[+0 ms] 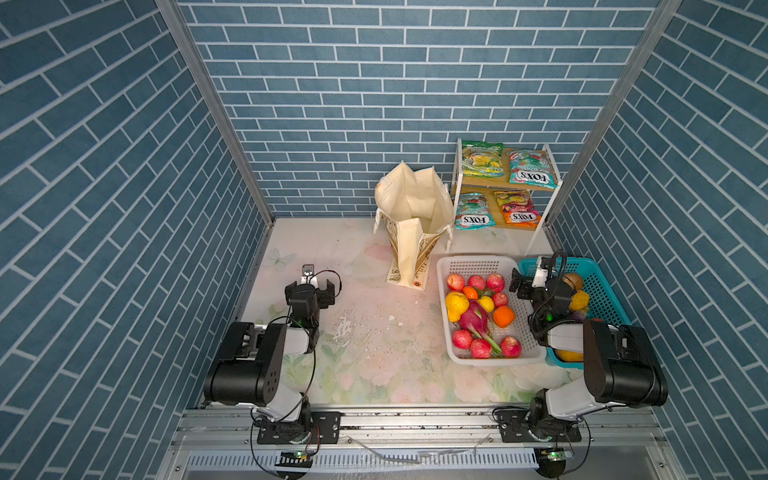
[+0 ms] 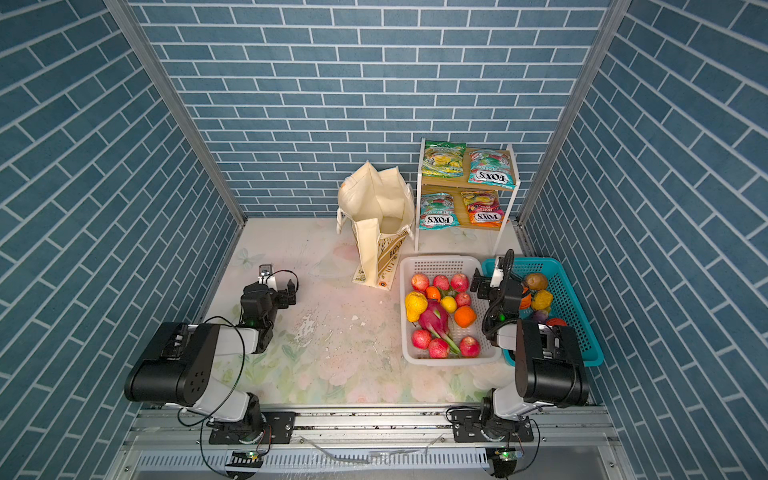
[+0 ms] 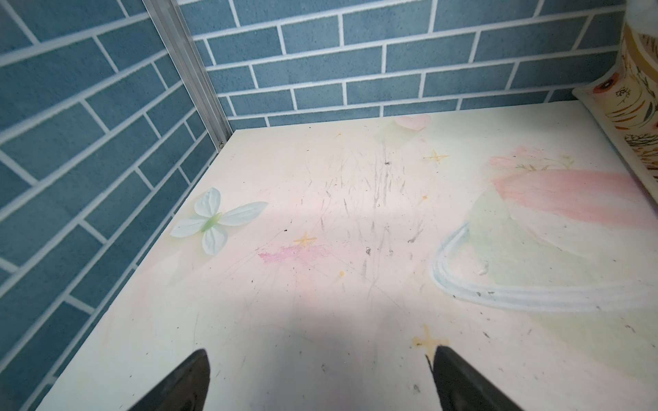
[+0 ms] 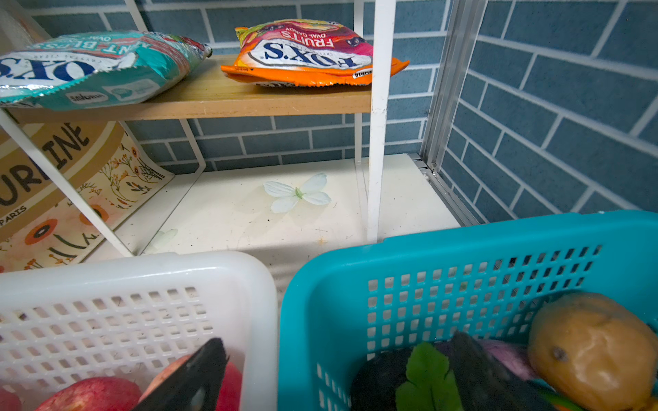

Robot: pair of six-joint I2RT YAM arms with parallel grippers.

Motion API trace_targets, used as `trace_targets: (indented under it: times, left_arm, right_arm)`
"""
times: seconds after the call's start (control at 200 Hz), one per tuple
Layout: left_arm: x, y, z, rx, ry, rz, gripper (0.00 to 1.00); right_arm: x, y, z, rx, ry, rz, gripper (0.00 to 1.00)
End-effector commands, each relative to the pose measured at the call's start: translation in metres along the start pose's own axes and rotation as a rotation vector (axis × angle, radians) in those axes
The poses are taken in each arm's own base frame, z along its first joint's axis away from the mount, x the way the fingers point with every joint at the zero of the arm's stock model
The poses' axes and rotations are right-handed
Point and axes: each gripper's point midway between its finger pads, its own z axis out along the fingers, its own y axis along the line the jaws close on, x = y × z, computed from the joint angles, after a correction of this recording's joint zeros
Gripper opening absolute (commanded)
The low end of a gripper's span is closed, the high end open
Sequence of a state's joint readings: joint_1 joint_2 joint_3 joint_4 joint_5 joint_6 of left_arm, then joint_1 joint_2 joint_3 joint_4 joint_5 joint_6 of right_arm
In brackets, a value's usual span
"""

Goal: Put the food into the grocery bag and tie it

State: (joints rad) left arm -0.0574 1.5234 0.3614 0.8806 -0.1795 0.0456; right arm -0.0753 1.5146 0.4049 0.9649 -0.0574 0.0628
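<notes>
Food [image 1: 480, 348] lies unheld: both hands are spread wide, with nothing between their fingers. The left hand [image 3: 319, 356] hangs over bare bench [image 3: 320, 213], its two dark fingers [image 3: 192, 380] far apart. In both top views it is near the left wall.

The right hand [image 4: 338, 341] straddles the meeting walls of two baskets. One finger is over apples [image 4: 89, 391] in the white basket [image 4: 142, 270]. Its other finger is over the teal basket [image 4: 463, 242], beside a green leaf [image 4: 427, 370] and a brown potato-like lump [image 4: 591, 348].

Further out, a top view shows the white basket holding red apples, a dragon fruit [image 1: 473, 318], an orange [image 1: 503, 316] and yellow fruit [image 1: 456, 304]. The teal basket touches it on the right and is partly hidden by the arm.

Behind the baskets, a two-shelf rack [image 1: 484, 181] carries four FOX'S packets [image 1: 532, 168], two on each shelf. The bag [image 1: 411, 208] stands upright, left of the rack and just behind the white basket. Its mouth is open, and it is well apart from both hands.
</notes>
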Motion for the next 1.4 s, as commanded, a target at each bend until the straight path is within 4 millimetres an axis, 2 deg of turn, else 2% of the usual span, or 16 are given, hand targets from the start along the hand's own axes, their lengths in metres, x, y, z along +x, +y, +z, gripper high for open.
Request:
trace_targets:
  times: [0.0,0.125,0.175,0.275,0.31,0.32,0.355,0.425,0.595,0.735,0.775,0.845,0.94,1.136,1.286,1.396]
  left_arm:
    - [-0.022,0.007,-0.006,-0.036,-0.019,0.002,0.97]
    - [-0.048,0.029,-0.025,-0.164,0.037,-0.050,0.99]
    - [-0.055,0.038,-0.035,-0.200,0.073,-0.097,0.99]
    - [-0.074,0.046,-0.059,-0.222,0.131,-0.185,0.99]
    - [-0.075,0.049,-0.068,-0.231,0.155,-0.211,0.99]
    - [-0.083,0.050,-0.071,-0.229,0.145,-0.224,0.99]
    - [-0.091,0.051,-0.080,-0.222,0.146,-0.254,0.99]
    - [-0.104,0.052,-0.098,-0.203,0.167,-0.305,0.94]
    - [-0.142,0.039,-0.131,-0.091,0.248,-0.367,0.88]
    - [-0.196,0.010,-0.139,0.089,0.291,-0.407,0.87]
    - [-0.214,0.000,-0.139,0.135,0.294,-0.415,0.89]
    - [-0.245,-0.018,-0.136,0.187,0.288,-0.407,0.89]
    - [-0.280,-0.052,-0.119,0.280,0.297,-0.393,0.90]
    - [-0.316,-0.116,-0.065,0.414,0.352,-0.396,0.89]
    - [-0.315,-0.153,-0.017,0.480,0.390,-0.420,0.92]
    - [-0.296,-0.173,0.016,0.497,0.427,-0.428,0.93]
  right_arm:
    - [0.039,0.009,-0.001,-0.046,0.139,-0.013,0.99]
    - [0.039,0.007,-0.001,-0.038,0.140,-0.004,0.99]
    - [0.034,-0.005,-0.004,0.037,0.129,0.009,0.92]
    - [0.002,-0.031,-0.023,0.200,0.133,0.063,0.81]
    - [-0.012,-0.044,-0.034,0.287,0.136,0.155,0.78]
    - [-0.015,-0.048,-0.037,0.309,0.138,0.185,0.78]
    - [-0.027,-0.052,-0.046,0.344,0.147,0.264,0.78]
    - [-0.048,-0.039,-0.055,0.288,0.182,0.346,0.78]
    - [-0.074,-0.016,-0.083,0.218,0.303,0.531,0.76]
    - [-0.101,0.014,-0.096,0.098,0.408,0.613,0.74]
    - [-0.107,0.028,-0.097,0.038,0.445,0.635,0.73]
    - [-0.120,0.048,-0.098,-0.024,0.476,0.646,0.72]
    - [-0.141,0.076,-0.098,-0.098,0.478,0.632,0.71]
    - [-0.175,0.126,-0.088,-0.219,0.475,0.596,0.70]
    - [-0.186,0.156,-0.074,-0.281,0.479,0.576,0.70]
    - [-0.189,0.175,-0.061,-0.328,0.475,0.569,0.71]
